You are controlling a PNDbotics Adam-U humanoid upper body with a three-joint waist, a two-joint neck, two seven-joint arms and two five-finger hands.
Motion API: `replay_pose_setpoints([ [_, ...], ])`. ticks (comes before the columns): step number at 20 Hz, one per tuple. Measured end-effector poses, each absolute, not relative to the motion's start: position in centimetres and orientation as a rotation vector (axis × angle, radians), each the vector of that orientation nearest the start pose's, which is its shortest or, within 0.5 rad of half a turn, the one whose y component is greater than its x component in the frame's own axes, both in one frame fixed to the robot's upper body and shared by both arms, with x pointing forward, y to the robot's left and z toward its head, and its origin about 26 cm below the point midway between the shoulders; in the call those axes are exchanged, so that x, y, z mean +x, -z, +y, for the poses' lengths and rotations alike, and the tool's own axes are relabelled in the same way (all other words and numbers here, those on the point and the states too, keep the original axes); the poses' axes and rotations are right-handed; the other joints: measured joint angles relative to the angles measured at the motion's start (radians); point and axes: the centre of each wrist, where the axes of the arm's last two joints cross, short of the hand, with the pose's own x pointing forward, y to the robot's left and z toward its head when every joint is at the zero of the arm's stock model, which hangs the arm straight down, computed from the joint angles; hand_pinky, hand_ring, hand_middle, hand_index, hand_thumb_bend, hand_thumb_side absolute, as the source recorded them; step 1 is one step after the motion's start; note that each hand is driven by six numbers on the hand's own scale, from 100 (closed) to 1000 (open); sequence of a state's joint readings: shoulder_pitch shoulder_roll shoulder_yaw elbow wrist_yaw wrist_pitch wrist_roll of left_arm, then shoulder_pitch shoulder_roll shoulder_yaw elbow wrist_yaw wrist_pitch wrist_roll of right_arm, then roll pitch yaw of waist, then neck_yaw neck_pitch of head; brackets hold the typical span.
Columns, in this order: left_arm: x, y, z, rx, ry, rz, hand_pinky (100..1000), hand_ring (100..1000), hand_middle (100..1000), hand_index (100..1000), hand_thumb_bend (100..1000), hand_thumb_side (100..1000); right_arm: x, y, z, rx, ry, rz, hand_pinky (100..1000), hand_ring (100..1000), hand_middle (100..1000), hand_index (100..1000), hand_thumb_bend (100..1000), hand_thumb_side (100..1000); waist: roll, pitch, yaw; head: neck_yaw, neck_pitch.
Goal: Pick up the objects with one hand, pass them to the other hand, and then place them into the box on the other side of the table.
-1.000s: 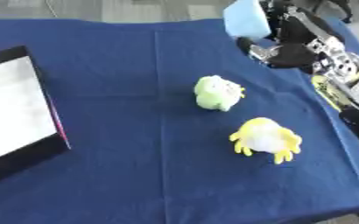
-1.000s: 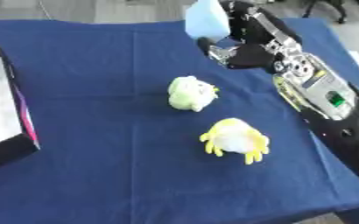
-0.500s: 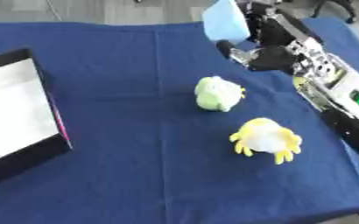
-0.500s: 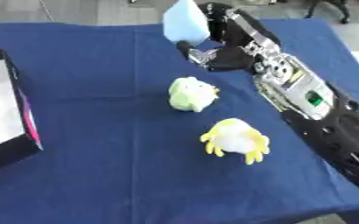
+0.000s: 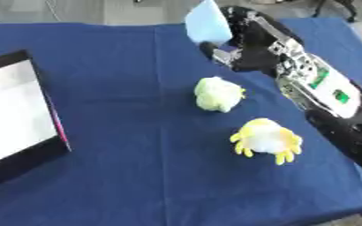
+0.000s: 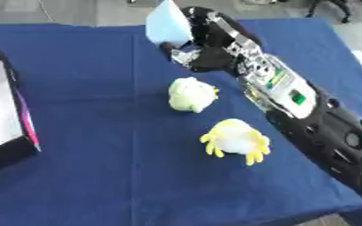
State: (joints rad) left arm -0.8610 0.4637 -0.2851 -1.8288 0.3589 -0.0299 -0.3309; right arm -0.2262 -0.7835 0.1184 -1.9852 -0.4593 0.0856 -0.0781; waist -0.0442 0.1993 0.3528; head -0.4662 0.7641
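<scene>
My right hand [image 5: 244,42] is raised over the far middle of the blue table, fingers curled round a light blue block [image 5: 207,25] that sticks up above it. Below it on the cloth lies a pale green plush toy [image 5: 218,93]. Nearer to me sits a yellow and white plush toy [image 5: 266,139] with stubby legs. The black box [image 5: 22,150] with a white inside and a pink edge stands at the table's left side. My left hand shows in neither view.
My right forearm [image 6: 292,97], black with silver and green parts, stretches from the lower right across the table's right side, to the right of the yellow toy. The blue cloth [image 5: 137,167] covers the whole table; floor shows beyond the far edge.
My right hand has carried the light blue block leftward to above the green toy. The two plush toys and the box have stayed where they were.
</scene>
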Motion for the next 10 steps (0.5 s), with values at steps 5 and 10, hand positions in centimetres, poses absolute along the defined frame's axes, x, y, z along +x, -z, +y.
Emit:
replay_pose_setpoints([
  [5, 34.2, -31.7, 14.7, 0.629, -1.750, 3.093, 1000, 788, 774, 786, 100, 491, 29.0, -20.7, -29.7, -0.009, -0.529, -1.977, 702, 564, 621, 655, 100, 100, 0.005, -0.003, 0.005, -0.004, 0.000],
  [10, 34.4, -31.5, 12.7, 0.538, -1.932, 2.950, 1000, 795, 782, 794, 100, 470, 29.0, -20.4, -29.1, -0.012, -0.536, -1.980, 703, 565, 622, 655, 100, 100, 0.009, -0.004, 0.010, -0.004, 0.000],
])
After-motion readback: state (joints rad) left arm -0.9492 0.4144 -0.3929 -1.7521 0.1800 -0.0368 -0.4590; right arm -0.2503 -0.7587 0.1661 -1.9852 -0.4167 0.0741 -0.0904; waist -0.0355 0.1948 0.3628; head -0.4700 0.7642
